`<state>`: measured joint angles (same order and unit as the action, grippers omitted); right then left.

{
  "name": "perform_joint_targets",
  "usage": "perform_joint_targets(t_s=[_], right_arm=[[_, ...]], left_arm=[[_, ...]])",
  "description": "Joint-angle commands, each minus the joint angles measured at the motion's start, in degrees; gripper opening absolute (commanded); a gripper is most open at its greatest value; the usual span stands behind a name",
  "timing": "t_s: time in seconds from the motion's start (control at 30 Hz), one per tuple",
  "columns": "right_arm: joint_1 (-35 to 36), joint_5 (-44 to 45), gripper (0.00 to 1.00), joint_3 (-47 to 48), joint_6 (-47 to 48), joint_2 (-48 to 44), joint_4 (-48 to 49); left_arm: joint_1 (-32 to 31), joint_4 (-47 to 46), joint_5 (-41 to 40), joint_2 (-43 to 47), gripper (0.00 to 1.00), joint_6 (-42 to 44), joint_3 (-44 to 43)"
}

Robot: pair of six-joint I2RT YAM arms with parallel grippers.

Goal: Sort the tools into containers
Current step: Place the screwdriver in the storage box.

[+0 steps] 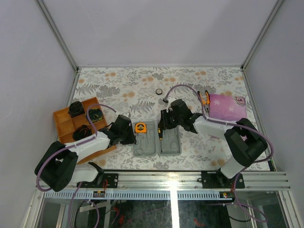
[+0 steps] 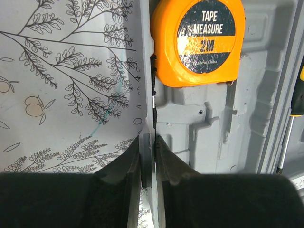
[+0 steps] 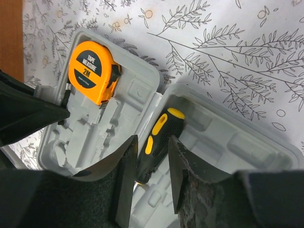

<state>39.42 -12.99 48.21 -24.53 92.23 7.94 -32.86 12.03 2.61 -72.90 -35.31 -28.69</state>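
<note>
The grey case (image 1: 171, 147) lies open in front of both arms. An orange tape measure (image 2: 199, 40) sits in the far corner of its left half (image 3: 95, 133). The black-and-yellow screwdriver (image 3: 161, 130) lies in the right half beside the hinge. My left gripper (image 2: 148, 137) is shut on the left half's outer rim (image 2: 146, 118). My right gripper (image 3: 153, 140) is open above the right half (image 3: 228, 142), its fingers either side of the screwdriver handle. Orange-and-black pliers (image 1: 205, 98) and a small black tape ring (image 1: 159, 91) lie on the table further back.
A purple star-patterned cloth (image 1: 227, 107) lies at the back right beside the pliers. A wooden compartment tray (image 1: 64, 124) with black round objects stands at the left, close to my left arm. White walls close in the table.
</note>
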Motion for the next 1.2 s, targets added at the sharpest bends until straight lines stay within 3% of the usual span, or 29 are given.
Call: perform_joint_targets(t_s=[0.0, 0.3, 0.5, 0.97, 1.07, 1.17], right_arm=[[0.4, -1.0, 0.40, 2.8, 1.3, 2.4, -2.3], [0.4, 0.0, 0.40, 3.2, 3.6, 1.2, -5.4], [0.4, -6.7, 0.43, 6.2, 8.8, 4.9, -10.1], [2.1, 2.1, 0.33, 2.7, 4.8, -4.4, -14.6], [3.2, 2.2, 0.38, 2.3, 8.0, -4.6, -13.9], [3.3, 3.2, 0.50, 2.7, 13.0, -3.9, -12.9]], left_arm=[[-0.3, 1.2, 0.1, -0.8, 0.12, 0.6, 0.2], [-0.3, 1.6, 0.0, -0.5, 0.12, 0.6, -0.1], [-0.3, 1.5, 0.1, -0.5, 0.12, 0.4, 0.0], [-0.3, 0.4, 1.3, 0.6, 0.12, -1.3, 1.0], [-0.2, 0.4, 1.3, 0.3, 0.12, -1.2, 1.2], [-0.3, 0.5, 1.2, 0.3, 0.12, -1.1, 1.2]])
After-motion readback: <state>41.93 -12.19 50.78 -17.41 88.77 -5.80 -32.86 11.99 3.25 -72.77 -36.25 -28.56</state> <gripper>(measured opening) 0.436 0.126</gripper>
